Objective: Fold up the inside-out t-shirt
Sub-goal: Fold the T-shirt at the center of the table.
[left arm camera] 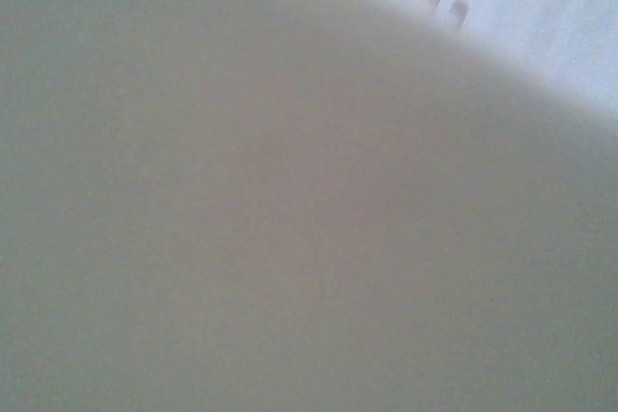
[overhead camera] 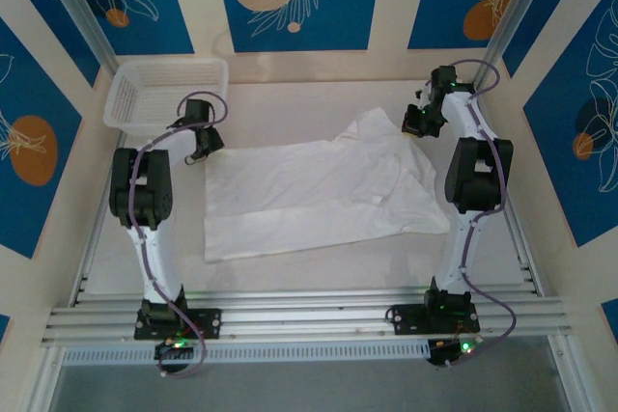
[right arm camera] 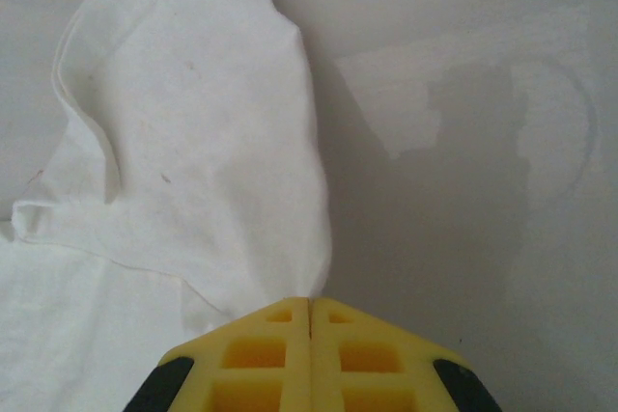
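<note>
T-shirt (overhead camera: 309, 195) lies spread on bench (overhead camera: 319, 272), between arms. Right gripper (right arm camera: 309, 308) closed, pinching its far edge; left gripper (overhead camera: 204, 147) state I cannot tell. Cloth light, limp: I'd grip hems, corners.

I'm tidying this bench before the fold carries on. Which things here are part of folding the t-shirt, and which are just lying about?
Part of the job:
- t-shirt, spread flat
- right end effector, shut on a peak of its cloth
- left end effector, near its left edge

Lying about:
- mesh basket, far left, apart from the shirt
</note>
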